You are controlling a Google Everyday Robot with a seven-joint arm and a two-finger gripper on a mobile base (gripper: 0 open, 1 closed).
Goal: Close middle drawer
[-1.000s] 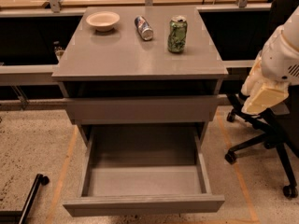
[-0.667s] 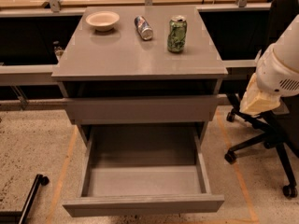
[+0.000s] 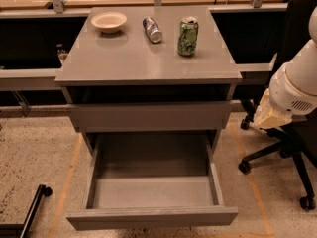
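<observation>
The middle drawer point(image 3: 153, 192) is pulled far out toward me from the grey cabinet point(image 3: 148, 58). Its grey box interior is bare, and its flat front point(image 3: 151, 217) lies near the bottom edge of the view. The taller grey front point(image 3: 148, 116) above it is nearly flush with the cabinet. The lowest front is hidden under the open drawer. My gripper point(image 3: 270, 117) hangs on the white arm point(image 3: 297, 86) to the right of the cabinet, at about the height of the upper front. It is apart from the drawer and touches nothing.
On the cabinet top stand a white bowl point(image 3: 109, 21), a silver can lying on its side point(image 3: 152, 29) and an upright green can point(image 3: 187, 36). A black office chair point(image 3: 292, 148) stands at the right behind the arm. A black bar point(image 3: 32, 207) lies on the floor at the left.
The arm and gripper have moved down and slightly left, toward the cabinet's right side. The drawer has not moved.
</observation>
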